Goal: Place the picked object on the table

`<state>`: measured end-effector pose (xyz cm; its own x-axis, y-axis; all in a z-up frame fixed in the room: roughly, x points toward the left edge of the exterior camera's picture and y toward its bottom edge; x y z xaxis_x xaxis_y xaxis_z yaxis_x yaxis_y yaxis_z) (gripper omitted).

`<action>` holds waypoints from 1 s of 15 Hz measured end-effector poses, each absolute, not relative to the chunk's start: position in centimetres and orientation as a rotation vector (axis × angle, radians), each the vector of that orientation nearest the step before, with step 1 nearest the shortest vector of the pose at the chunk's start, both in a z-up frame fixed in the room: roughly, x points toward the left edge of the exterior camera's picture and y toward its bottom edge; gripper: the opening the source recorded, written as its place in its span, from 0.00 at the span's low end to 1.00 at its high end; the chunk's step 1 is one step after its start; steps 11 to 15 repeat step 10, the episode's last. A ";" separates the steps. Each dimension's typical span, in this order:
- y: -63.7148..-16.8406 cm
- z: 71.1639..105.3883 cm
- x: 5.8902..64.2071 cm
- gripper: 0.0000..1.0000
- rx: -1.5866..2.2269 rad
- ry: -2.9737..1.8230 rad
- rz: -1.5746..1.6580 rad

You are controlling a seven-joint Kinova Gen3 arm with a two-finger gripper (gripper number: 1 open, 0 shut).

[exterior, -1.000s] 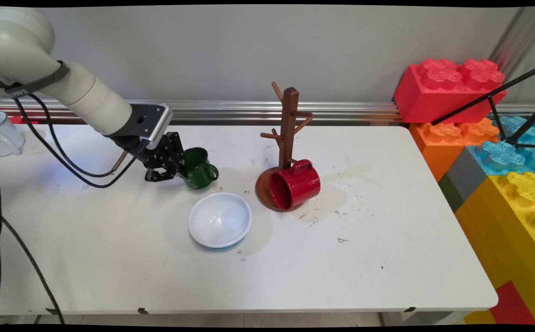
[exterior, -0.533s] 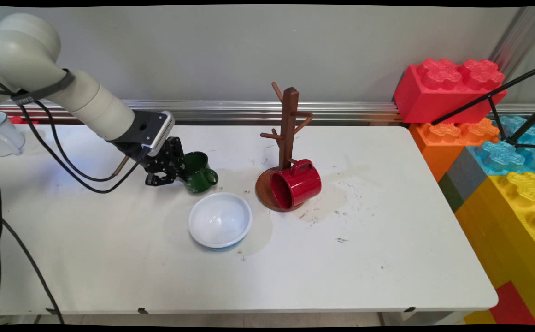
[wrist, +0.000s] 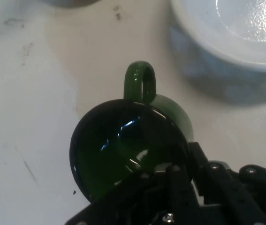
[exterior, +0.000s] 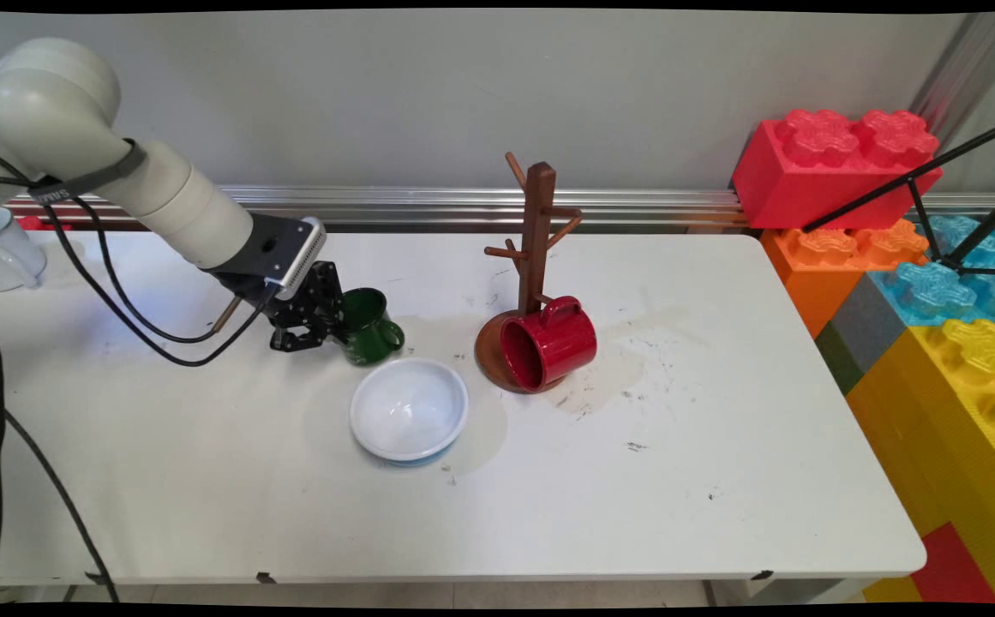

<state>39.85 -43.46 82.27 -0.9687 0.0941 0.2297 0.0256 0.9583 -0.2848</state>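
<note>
Jaws closed on the rim of the green mug: in the hand view we see one black finger reaching down inside the cup and the rest of the linkage outside its wall, so our gripper pinches the wall near the lip. The mug sits left of centre in the main view, tilted a little toward the arm, with its handle pointing lower right, away from the fingers. We judge the grip is on the side opposite the handle so the loop stays free. Whether the mug's base touches the table or hangs just above it, we cannot tell.

Just below and right of the mug stands a white bowl, near enough that its rim fills the upper right of the hand view. Further right, a red mug hangs by its handle from a low peg of a wooden mug tree. Big toy bricks are stacked at the right edge, and a pale cup sits at the far left.
</note>
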 end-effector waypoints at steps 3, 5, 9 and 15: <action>-43.4 82.1 39.9 1.00 -0.106 -2.871 0.405; -43.4 82.0 39.9 1.00 -0.112 -2.872 0.403; -43.3 82.1 39.9 1.00 -0.106 -2.870 0.396; -43.3 82.2 39.9 1.00 -0.102 -2.869 0.394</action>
